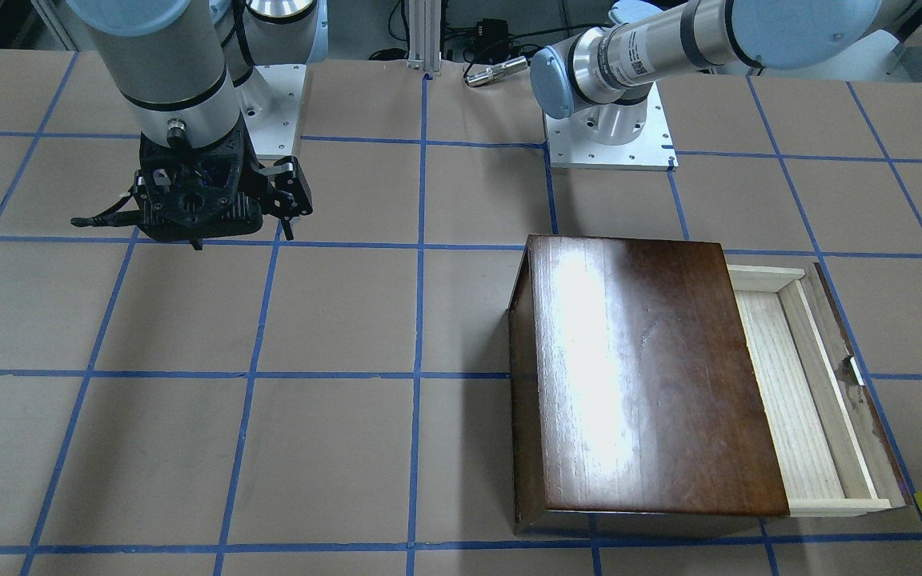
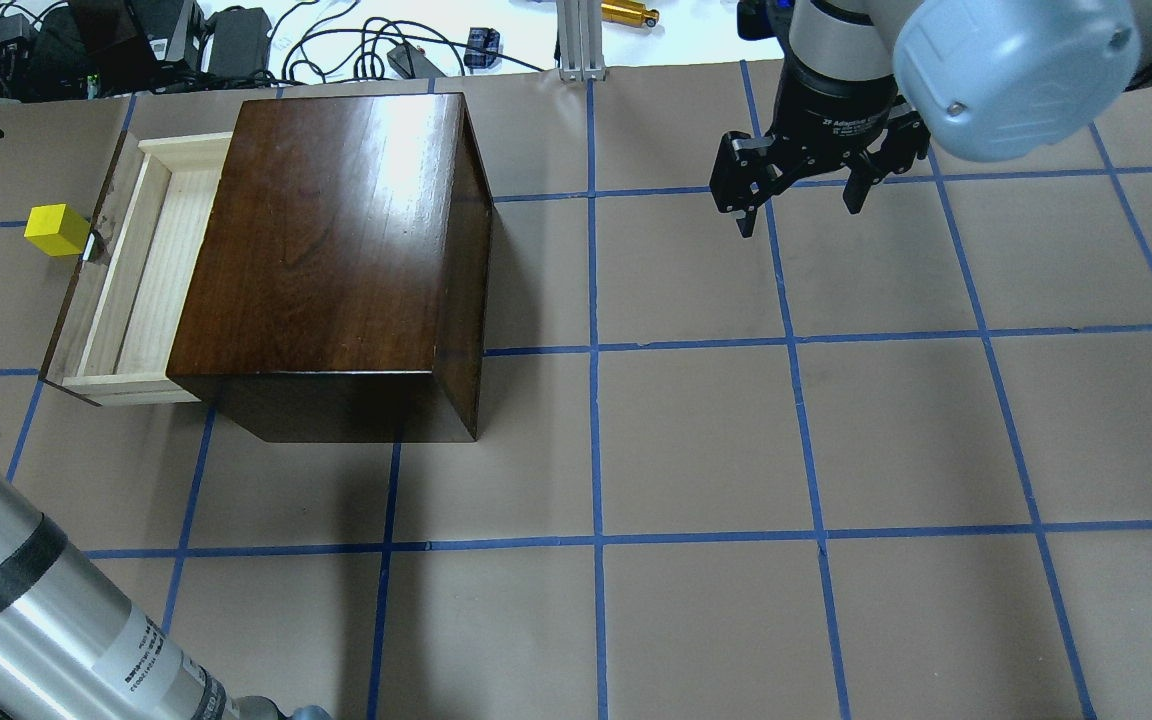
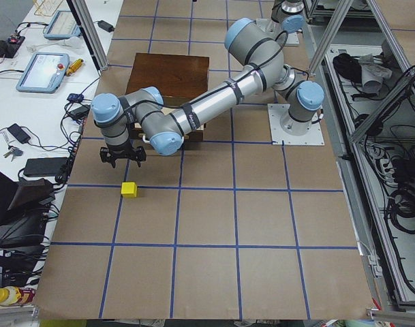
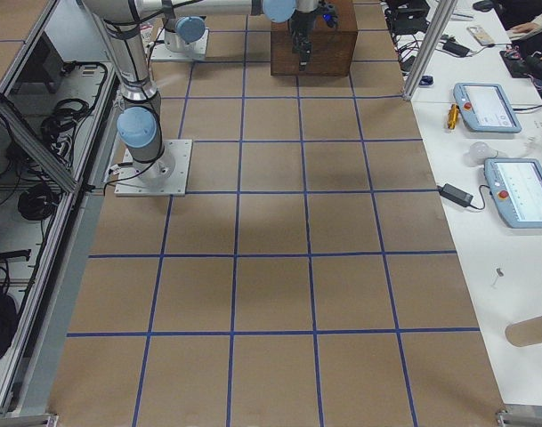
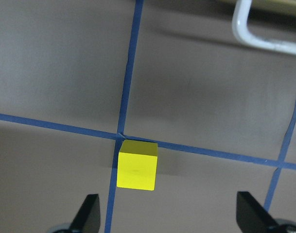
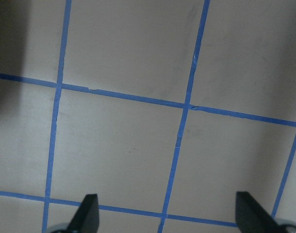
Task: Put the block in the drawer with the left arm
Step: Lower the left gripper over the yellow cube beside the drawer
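Two tools show, each spread wide with nothing in it. The left tool (image 5: 169, 216) hangs above the block (image 5: 136, 165), and the right tool (image 2: 799, 212) sits well apart over bare tabletop (image 2: 696, 440). The block rests on the tabletop just outside the front of the open drawer (image 2: 151, 270), not in it. This looks like the approach before the grasp. The next move calls for centring the block between the fingers (image 5: 92, 213), descending, closing, then lifting it into the drawer.

You've got a bright yellow block (image 5: 136, 167), glossy dk-brown box (image 2: 336, 240) w/ pale-wood drawer (image 2: 141, 270), tan worktop (image 2: 696, 440) w/ blue grid.
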Tool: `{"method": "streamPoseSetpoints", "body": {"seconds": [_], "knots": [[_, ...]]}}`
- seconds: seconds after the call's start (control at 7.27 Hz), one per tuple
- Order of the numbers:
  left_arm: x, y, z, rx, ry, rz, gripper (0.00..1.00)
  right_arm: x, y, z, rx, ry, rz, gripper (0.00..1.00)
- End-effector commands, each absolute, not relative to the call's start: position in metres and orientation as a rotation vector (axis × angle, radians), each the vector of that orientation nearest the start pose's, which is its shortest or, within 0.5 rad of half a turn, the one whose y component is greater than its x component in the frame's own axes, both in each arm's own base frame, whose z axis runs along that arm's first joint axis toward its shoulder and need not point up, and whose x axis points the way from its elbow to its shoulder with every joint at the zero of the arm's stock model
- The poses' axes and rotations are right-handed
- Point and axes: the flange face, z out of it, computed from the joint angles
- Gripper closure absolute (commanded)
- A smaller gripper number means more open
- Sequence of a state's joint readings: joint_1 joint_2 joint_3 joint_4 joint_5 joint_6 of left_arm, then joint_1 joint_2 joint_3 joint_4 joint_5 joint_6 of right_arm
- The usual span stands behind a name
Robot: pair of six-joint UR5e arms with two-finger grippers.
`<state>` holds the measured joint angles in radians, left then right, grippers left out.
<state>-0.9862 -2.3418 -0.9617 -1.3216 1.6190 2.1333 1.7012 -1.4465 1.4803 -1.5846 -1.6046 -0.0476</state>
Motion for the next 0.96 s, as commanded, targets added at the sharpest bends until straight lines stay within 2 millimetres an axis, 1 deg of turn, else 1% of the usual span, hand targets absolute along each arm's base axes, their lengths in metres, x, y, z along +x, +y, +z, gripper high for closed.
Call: {"method": "streamPoseSetpoints", "body": {"seconds": [0.0, 0.14, 0.55, 0.83], "knots": [[0.352, -0.731, 0.273, 2.212, 2.142, 0.056, 0.0, 0.199, -0.521, 0.469, -0.283, 3.163, 0.029, 0.0], [0.356, -0.736, 0.257, 2.203, 2.12, 0.049, 0.0, 0.199, -0.521, 0.469, -0.283, 3.163, 0.029, 0.0], [0.358, -0.737, 0.232, 2.222, 2.143, 0.044, 0.0, 0.199, -0.521, 0.469, -0.28, 3.164, 0.029, 0.0], [0.36, -0.742, 0.216, 2.206, 2.132, 0.035, 0.0, 0.199, -0.521, 0.469, -0.283, 3.163, 0.029, 0.0]]}}
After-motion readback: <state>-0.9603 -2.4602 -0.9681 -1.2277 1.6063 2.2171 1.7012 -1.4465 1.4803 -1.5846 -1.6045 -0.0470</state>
